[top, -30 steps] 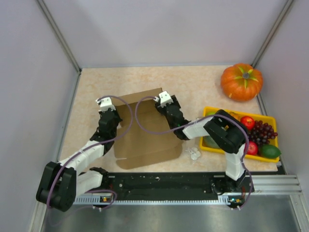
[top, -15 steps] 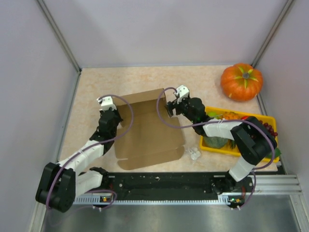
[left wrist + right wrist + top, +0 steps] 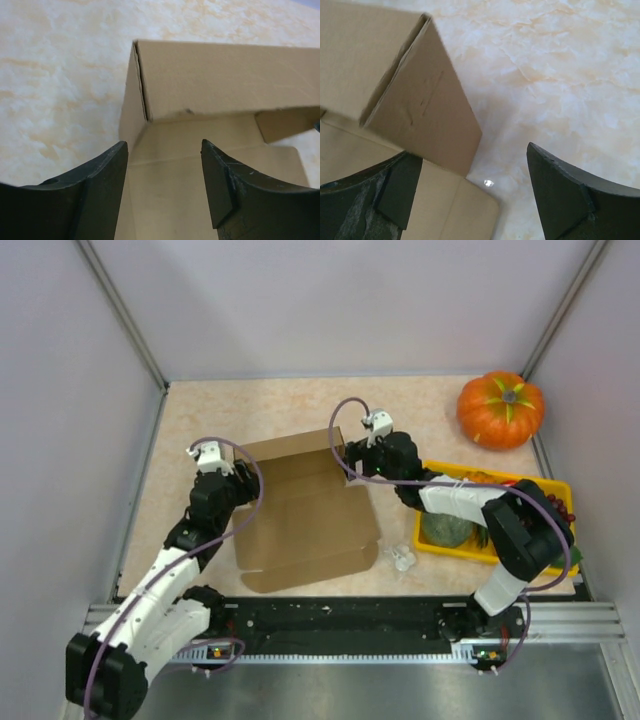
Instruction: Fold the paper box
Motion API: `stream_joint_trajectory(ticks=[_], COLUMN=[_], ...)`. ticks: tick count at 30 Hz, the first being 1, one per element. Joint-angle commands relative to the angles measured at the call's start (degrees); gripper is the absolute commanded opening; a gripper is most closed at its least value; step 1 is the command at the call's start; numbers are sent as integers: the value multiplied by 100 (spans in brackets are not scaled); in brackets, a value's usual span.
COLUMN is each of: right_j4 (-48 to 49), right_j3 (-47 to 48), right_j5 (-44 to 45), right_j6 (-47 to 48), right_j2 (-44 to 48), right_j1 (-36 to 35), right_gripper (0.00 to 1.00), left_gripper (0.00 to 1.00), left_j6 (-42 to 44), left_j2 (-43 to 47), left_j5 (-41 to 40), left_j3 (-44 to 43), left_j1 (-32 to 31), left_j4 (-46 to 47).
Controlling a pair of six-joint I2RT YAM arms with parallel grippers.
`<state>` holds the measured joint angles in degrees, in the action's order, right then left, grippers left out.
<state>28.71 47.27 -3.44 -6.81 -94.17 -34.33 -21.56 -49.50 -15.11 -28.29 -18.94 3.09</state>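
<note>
1. Locate the paper box (image 3: 300, 520). It is lying on the desk (image 3: 400, 410) near the middle, between the two arms. Its large near panel is resting flat, and its far panel is standing up as a wall along the far edge.

2. Check the left end effector (image 3: 232, 488). It is hovering at the left far corner of the box. In the left wrist view, the left end effector (image 3: 164, 145) is showing its jaws spread wide, with nothing clamped between them. The corner of the raised wall is sitting ahead of the fingertips (image 3: 120, 150), where a short side flap is meeting the long wall. You are seeing bare desk to the left of that corner.

3. Check the right end effector (image 3: 352, 462). It is hovering at the right end of the raised wall. In the right wrist view, the right end effector (image 3: 472, 155) is also standing wide and gripping nothing. The end of the wall is showing two cardboard layers lying close together, nearer to the left finger, while only desk is lying in front of the right finger.

4. Note the surroundings. A pumpkin (image 3: 501, 408) is sitting at the far right corner. A yellow tray (image 3: 560, 488) holding fruit is lying to the right of the box, partly under the right arm. A small white object (image 3: 402, 558) is resting between the tray and the box.
</note>
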Motion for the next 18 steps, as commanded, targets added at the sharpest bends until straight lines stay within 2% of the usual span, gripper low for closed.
stream_joint_trajectory(ticks=[1, 2, 3, 6, 10, 12, 14, 16, 18], right_j4=[-1592, -2005, -3071, -4850, -5340, -5411, -5657, -5579, -5481], right_j3=[801, 915, 1194, 1566, 804, 330, 152, -208, -480], right_j5=[625, 634, 556, 634, -173, -166, -200, -692, -423], right_j6=[-1163, -1513, -1621, -1727, -1780, -1833, -2190, -2543, -2895], right_j2=[249, 311, 346, 539, 1505, 2101, 2306, 2438, 2447], right_j1=[-4, -4, -4, -57, -153, -521, -724, -873, -1092], right_gripper=[84, 84, 84, 84, 82, 82, 81, 77, 72], left_gripper=[63, 62, 62, 61, 61, 61, 61, 61, 60], left_j6=[-1077, -1122, -1200, -1315, -1342, -1254, -1167, -1044, -999], left_j2=[721, 1026, 1177, 1609, 1768, 1750, 1794, 1829, 1838], left_j5=[1095, 1342, 1484, 2389, 3153, 3497, 3681, 3997, 4523], left_j3=[-501, -528, -545, -677, -1002, -1212, -1284, -1302, -1171], left_j1=[48, 48, 48, 48, 48, 39, 39, 31, 39], left_j4=[-1924, -2205, -2277, -2453, -2498, -2463, -2349, -2113, -1936])
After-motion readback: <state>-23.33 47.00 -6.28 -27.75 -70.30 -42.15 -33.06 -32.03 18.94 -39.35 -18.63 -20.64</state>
